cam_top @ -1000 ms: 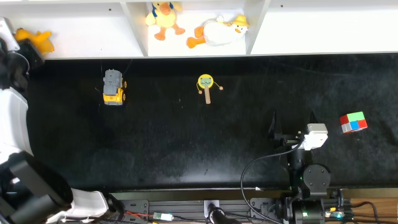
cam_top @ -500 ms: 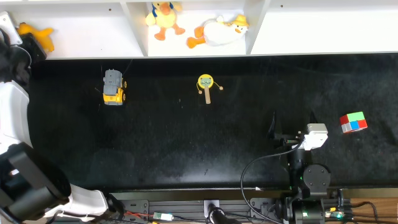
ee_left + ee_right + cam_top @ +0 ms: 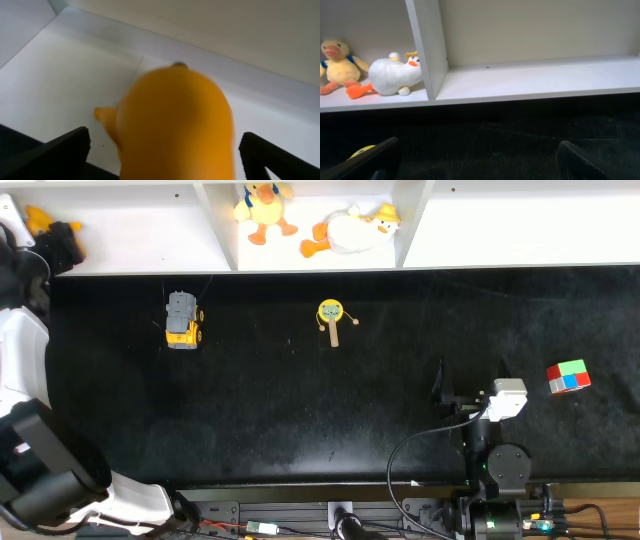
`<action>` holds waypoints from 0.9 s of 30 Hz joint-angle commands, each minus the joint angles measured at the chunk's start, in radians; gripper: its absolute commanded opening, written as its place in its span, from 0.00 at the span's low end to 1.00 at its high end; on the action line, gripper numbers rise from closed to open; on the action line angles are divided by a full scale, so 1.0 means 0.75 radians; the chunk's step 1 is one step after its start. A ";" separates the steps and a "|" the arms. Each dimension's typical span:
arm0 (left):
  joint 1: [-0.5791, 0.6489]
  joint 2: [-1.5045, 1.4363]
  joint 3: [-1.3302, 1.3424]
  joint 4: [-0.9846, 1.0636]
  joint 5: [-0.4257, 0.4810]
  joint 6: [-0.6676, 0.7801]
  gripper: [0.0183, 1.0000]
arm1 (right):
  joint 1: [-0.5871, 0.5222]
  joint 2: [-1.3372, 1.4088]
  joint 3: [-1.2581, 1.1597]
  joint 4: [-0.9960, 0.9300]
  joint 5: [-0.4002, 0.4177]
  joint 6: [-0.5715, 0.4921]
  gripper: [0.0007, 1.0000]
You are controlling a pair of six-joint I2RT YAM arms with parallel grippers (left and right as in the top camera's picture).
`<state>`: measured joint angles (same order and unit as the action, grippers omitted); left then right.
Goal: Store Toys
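Three of six toys sit in the white shelf (image 3: pixel 150 250) and three lie on the black mat (image 3: pixel 300 410), so I judge the job half done. At upper left, one orange toy (image 3: pixel 37 220) lies in the left compartment between the left gripper's (image 3: pixel 58 238) spread, unclamped fingers. Rightward come one truck (image 3: pixel 182 320) on the mat, one shelved yellow duck (image 3: pixel 264 208), one rattle (image 3: pixel 331 318), one shelved white goose (image 3: pixel 352 230) and one colour cube (image 3: pixel 568 377). At lower right, the right gripper (image 3: pixel 470 385) hangs spread and empty.
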<state>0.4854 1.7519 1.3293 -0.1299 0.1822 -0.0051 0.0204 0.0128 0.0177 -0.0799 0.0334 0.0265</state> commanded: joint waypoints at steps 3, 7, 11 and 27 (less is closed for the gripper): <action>-0.007 0.016 0.014 0.033 -0.006 -0.004 1.00 | -0.003 -0.011 -0.018 0.006 0.000 0.005 0.99; -0.007 0.016 0.014 0.032 -0.006 -0.004 1.00 | -0.003 -0.011 -0.018 0.006 0.000 0.005 1.00; -0.007 0.010 0.013 0.031 -0.017 0.006 1.00 | -0.003 -0.011 -0.018 0.006 0.000 0.005 0.99; -0.014 -0.199 0.002 -0.347 -0.130 0.051 1.00 | -0.003 -0.011 -0.018 0.006 0.000 0.005 0.99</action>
<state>0.4835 1.6638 1.3289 -0.3412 0.0998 0.0101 0.0200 0.0128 0.0177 -0.0799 0.0330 0.0261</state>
